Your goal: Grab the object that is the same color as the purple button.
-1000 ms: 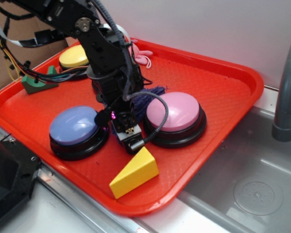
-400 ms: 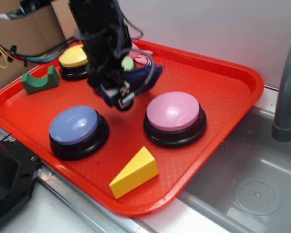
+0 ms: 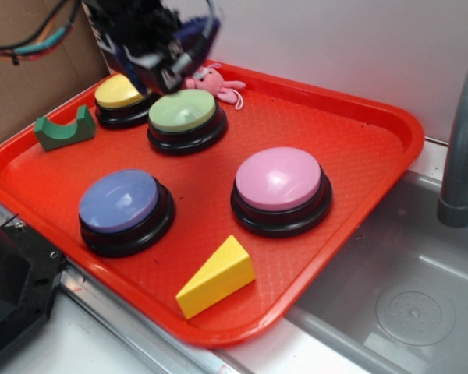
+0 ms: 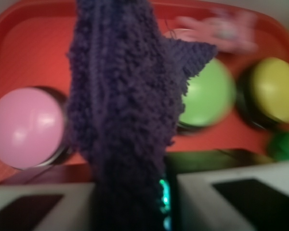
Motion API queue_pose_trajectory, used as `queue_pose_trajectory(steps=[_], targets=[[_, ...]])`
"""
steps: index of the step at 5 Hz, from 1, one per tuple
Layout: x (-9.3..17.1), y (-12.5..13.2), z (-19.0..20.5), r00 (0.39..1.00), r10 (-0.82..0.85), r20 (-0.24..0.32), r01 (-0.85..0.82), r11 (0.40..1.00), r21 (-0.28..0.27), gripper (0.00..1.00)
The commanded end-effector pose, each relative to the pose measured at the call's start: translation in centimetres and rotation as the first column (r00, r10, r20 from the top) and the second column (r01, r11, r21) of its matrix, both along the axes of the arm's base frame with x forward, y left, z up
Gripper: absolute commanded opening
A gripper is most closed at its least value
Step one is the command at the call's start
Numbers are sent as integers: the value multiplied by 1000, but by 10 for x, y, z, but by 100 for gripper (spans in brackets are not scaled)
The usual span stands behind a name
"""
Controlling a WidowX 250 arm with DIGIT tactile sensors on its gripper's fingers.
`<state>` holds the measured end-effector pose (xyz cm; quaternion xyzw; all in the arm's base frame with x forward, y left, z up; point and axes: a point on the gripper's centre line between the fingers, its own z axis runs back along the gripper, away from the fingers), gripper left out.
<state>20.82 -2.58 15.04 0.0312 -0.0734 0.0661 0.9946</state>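
Note:
My gripper (image 3: 162,61) is raised at the back left of the red tray (image 3: 359,132), above the yellow and green buttons. It is shut on the dark purple knitted cloth (image 4: 125,110), which hangs between the jaws and fills the middle of the wrist view; in the exterior view the cloth (image 3: 195,29) shows blurred beside the gripper. The purple button (image 3: 123,204), periwinkle top on a black base, sits at the tray's front left.
On the tray are a pink button (image 3: 281,185), a green button (image 3: 184,115), a yellow button (image 3: 118,95), a pink plush toy (image 3: 212,81), a green arch block (image 3: 62,129) and a yellow wedge (image 3: 216,276). A sink (image 3: 405,296) and a grey faucet (image 3: 462,140) lie right.
The gripper closed on the cloth between the purple and pink buttons, then lifted it up and back to the left. The green button is now uncovered.

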Motion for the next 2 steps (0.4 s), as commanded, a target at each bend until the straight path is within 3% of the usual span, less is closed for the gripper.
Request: queue_pose_trajectory(steps=[1, 2], targets=[[-25, 31, 45, 981, 188, 55, -184, 981, -60, 0], [-26, 39, 42, 975, 219, 42, -213, 969, -124, 0]])
